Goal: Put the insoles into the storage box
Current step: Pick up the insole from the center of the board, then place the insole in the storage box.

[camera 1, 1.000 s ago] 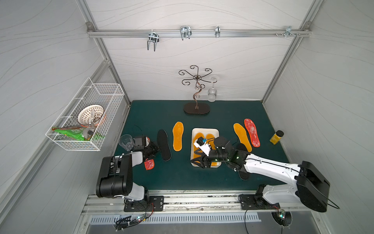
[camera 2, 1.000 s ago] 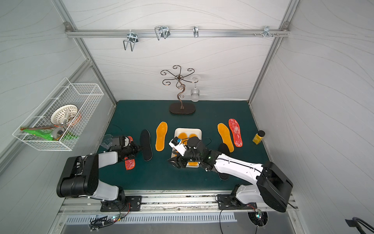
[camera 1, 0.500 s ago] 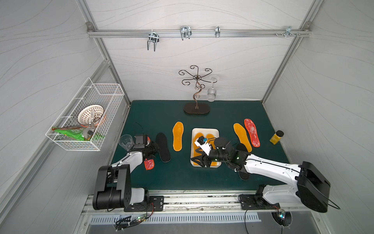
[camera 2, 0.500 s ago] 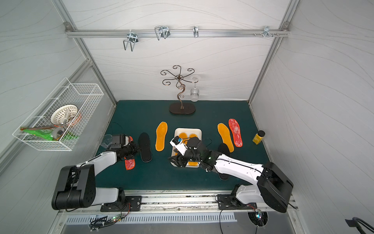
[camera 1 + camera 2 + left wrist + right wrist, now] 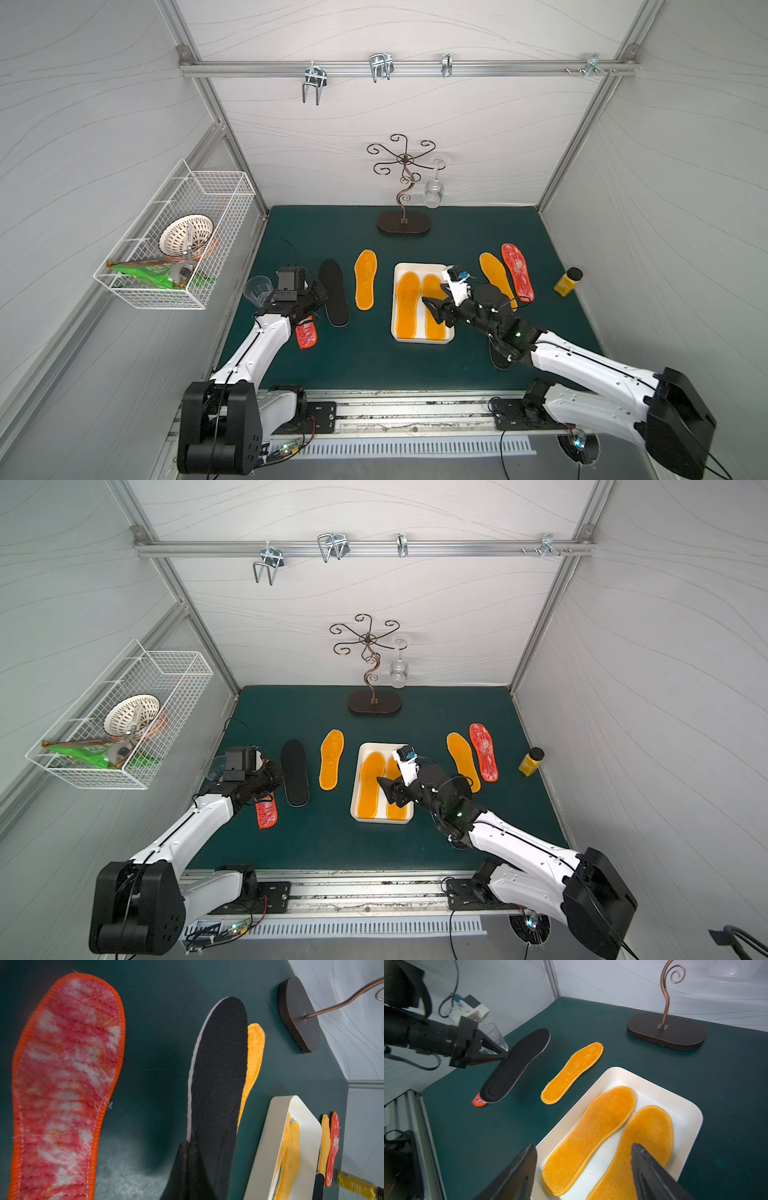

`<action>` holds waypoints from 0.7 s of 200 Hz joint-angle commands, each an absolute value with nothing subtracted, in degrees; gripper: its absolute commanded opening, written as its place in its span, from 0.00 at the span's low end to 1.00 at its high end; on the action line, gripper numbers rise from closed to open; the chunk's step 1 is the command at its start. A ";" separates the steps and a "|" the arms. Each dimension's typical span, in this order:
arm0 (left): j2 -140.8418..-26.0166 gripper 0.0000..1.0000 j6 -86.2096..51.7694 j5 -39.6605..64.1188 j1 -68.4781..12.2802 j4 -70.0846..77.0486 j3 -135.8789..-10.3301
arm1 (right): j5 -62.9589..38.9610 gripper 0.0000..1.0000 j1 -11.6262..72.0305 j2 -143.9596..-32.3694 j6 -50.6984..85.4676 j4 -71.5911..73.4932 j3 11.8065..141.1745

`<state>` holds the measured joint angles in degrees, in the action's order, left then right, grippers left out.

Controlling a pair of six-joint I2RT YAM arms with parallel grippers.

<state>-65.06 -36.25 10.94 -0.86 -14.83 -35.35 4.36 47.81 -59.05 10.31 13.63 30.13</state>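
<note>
The white storage box (image 5: 419, 267) (image 5: 380, 818) sits mid-mat with two orange insoles (image 5: 405, 303) (image 5: 591, 1126) lying flat in it. My right gripper (image 5: 434, 309) (image 5: 583, 1147) hovers open over its near end, holding nothing. My left gripper (image 5: 322, 295) (image 5: 190, 1145) is shut on the edge of a black insole (image 5: 334, 291) (image 5: 519, 1064), which is tilted off the mat. A red speckled insole (image 5: 306, 334) (image 5: 64, 1084) lies below that gripper. On the mat lie an orange insole (image 5: 365, 279), and right of the box an orange one (image 5: 492, 270) beside a red one (image 5: 517, 276).
A clear cup (image 5: 257, 291) stands just behind my left wrist. A yellow bottle (image 5: 567, 282) is at the right edge. A metal stand (image 5: 403, 222) with a hanging wine glass is at the back. A wire basket (image 5: 174, 245) hangs on the left wall.
My left arm has lifted higher over the mat, still gripping the black insole, which has shifted slightly. My right gripper's jaws have spread a little wider over the box.
</note>
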 commanded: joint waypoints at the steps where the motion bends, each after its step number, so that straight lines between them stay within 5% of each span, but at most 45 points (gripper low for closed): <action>1: -63.35 0.00 -33.53 10.42 -2.66 -15.56 -38.71 | 6.60 0.78 46.66 -57.71 12.55 13.03 30.17; 73: -61.57 0.00 -31.20 11.69 -10.98 -18.19 -45.56 | 7.47 0.99 43.27 -55.46 15.18 12.88 28.57; 140: -66.69 0.00 -36.98 9.43 -21.88 -13.05 -47.11 | 13.61 0.99 41.48 -53.93 17.20 10.48 28.11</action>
<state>-64.34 -34.20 10.90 -19.29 -17.17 -44.93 9.50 42.68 -55.88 15.09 12.21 28.84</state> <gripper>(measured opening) 0.038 0.987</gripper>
